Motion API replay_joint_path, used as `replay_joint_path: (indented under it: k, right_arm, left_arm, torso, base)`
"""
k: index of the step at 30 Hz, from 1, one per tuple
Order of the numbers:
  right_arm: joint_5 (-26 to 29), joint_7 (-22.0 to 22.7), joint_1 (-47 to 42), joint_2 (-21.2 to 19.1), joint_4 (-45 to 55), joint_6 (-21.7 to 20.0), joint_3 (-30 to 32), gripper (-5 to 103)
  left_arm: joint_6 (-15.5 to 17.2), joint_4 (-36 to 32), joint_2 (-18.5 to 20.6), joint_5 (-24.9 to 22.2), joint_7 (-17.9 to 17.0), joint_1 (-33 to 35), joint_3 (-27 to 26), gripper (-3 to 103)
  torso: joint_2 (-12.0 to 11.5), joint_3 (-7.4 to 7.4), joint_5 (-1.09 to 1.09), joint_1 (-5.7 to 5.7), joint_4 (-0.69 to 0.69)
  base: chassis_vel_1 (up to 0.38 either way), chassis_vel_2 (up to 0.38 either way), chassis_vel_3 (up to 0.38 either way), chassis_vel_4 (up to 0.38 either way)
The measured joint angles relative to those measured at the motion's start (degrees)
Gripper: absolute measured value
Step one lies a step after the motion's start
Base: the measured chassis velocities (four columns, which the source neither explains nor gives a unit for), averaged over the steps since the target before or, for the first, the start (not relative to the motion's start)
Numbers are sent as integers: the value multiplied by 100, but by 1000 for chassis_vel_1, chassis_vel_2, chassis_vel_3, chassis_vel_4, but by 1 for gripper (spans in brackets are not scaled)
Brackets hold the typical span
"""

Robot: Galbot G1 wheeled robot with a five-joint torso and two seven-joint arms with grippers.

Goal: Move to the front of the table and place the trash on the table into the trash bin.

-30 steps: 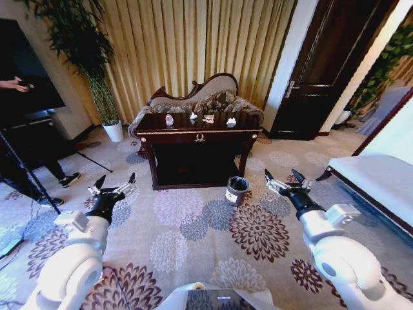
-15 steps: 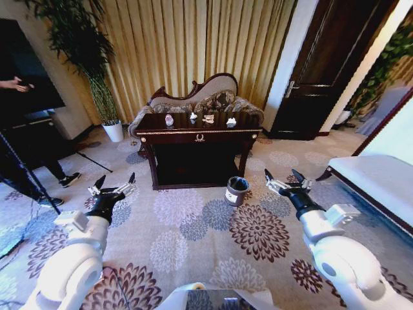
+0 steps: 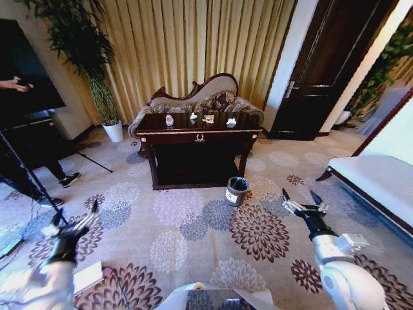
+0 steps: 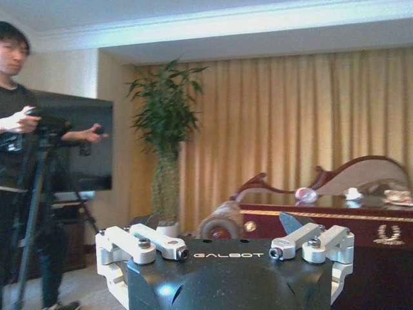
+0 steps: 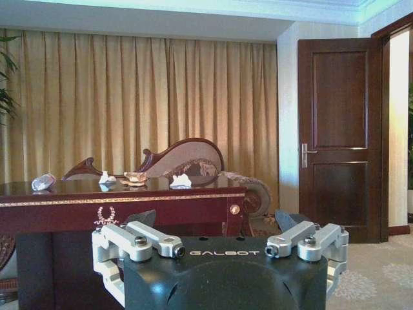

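One dark table (image 3: 193, 134) on floral carpet (image 3: 193, 226)

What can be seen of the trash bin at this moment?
The trash bin is a small grey cylinder with a pale metallic rim and a dark inside, with a pale patch on its side. It stands upright on the patterned carpet, just in front of the table near its right front leg, apart from it. Nothing touches it; whether anything lies inside cannot be told. Both grippers are well short of it.
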Motion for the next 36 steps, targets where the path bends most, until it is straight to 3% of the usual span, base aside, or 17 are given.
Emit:
replay_joint_path:
  k: [3,9,12,21,27,36]
  right_arm:
    - [5,3,74,0,16,-70,-2,100]
    - [-14,-34,247,-33,-85,-286,76,100]
    - [-85,-337,466,-116,-434,-439,302,100]
    - [319,-906,654,-330,-789,-478,778,100]
    - [602,-926,634,-266,-85,-841,925,100]
    - [411,-912,780,-199,92,-930,782,100]
  left_arm:
    - [6,-64,-13,-44,137,11,-13,100]
    - [464,-140,126,-197,203,-121,-61,100]
    - [772,-45,314,-259,295,-310,-43,100]
    - [1188,-98,472,-318,541,-468,7,100]
    - [1326,-292,461,-301,569,-493,-21,100]
    - [1350,-325,464,-285,567,-497,-40,100]
  torso:
    - [0,0,0,1,-1]
    - [0,1,0,0,-1]
    - [-1,1,1,1,0]
    - [-1,1,1,1,0]
    - [-1,1,-2,1,0]
    - [-1,1,0,0,0]
  base:
    - [0,0,0,0]
    - [0,0,0,0]
    - [0,0,0,0]
    - [0,0,0,0]
    - [0,0,0,0]
    - [-5,4,7,-4]
